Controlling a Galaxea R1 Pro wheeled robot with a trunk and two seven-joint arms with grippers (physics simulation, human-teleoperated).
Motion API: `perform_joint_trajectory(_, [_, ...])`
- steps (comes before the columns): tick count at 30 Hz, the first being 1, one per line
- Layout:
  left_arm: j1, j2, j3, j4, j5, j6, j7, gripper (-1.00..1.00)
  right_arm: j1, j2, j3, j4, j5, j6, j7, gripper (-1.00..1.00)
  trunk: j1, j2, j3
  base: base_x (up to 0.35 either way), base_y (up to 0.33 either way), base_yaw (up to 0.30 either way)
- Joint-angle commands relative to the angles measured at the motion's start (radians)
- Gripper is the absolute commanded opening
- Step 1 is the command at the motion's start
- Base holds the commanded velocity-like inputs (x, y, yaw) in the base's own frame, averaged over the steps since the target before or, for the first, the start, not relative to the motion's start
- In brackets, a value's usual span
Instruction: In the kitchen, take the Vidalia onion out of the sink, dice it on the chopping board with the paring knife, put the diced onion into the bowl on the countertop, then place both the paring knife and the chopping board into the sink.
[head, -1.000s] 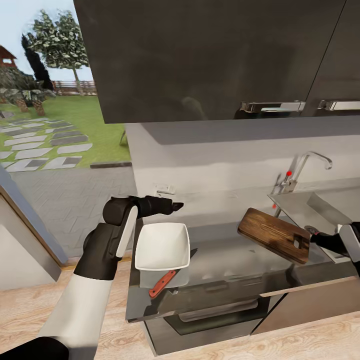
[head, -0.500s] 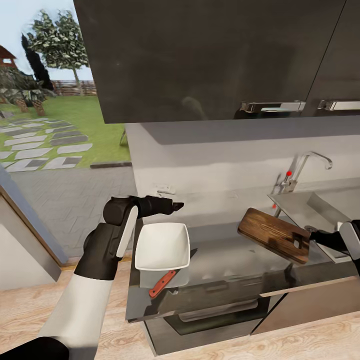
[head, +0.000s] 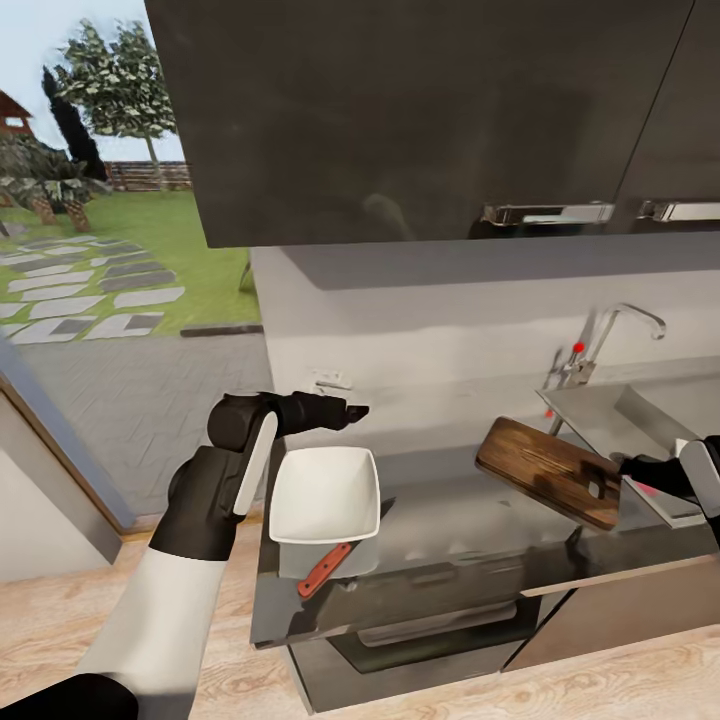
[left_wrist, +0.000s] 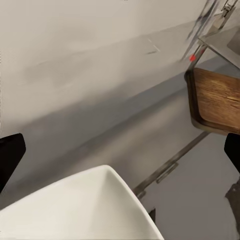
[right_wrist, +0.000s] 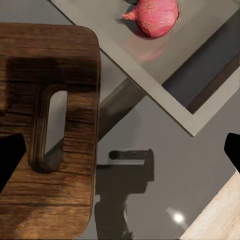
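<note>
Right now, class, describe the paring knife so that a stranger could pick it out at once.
Find the long grey countertop below the dark upper cabinets. At its left end sits a white bowl; the paring knife lies just in front of it, near the counter's front edge. Its red-orange handle is the one bright, slim thing there.

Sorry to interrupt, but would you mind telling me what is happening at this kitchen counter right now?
The robot's right hand is at the slot-handle end of the chopping board, which lies flat beside the sink. The Vidalia onion lies in the sink. The open left hand hovers behind the white bowl; the paring knife lies on the countertop.
</note>
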Motion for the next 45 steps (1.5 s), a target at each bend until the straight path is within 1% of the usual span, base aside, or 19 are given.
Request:
perform_joint_trajectory(1, [-0.001,0.000,0.000,-0.001,0.001,0.005,-0.001,1.00,-0.001,0.000,0.000,-0.001,-0.011,0.003,-0.009,1.00,0.001,-0.002,-0.002,0.180,0.000,0.000])
perform_joint_trajectory(8, [-0.001,0.000,0.000,-0.001,0.001,0.005,-0.001,1.00,-0.001,0.000,0.001,-0.001,-0.011,0.003,-0.010,1.00,0.001,-0.002,-0.002,0.155,0.000,0.000])
perform_joint_trajectory(23, [-0.001,0.000,0.000,-0.001,0.001,0.005,-0.001,1.00,-0.001,0.000,0.001,0.002,-0.009,0.003,-0.017,1.00,0.001,-0.002,-0.002,0.013,0.000,0.000])
perform_joint_trajectory(35, [-0.001,0.000,0.000,-0.001,0.001,0.005,-0.001,1.00,-0.001,-0.002,0.001,0.013,-0.008,0.003,-0.082,1.00,0.001,-0.002,-0.002,0.000,0.000,0.000])
perform_joint_trajectory(45, [-0.001,0.000,0.000,-0.001,0.001,0.005,-0.001,1.00,-0.001,-0.003,0.001,0.014,-0.009,0.003,-0.089,1.00,0.001,-0.002,-0.002,0.000,0.000,0.000])
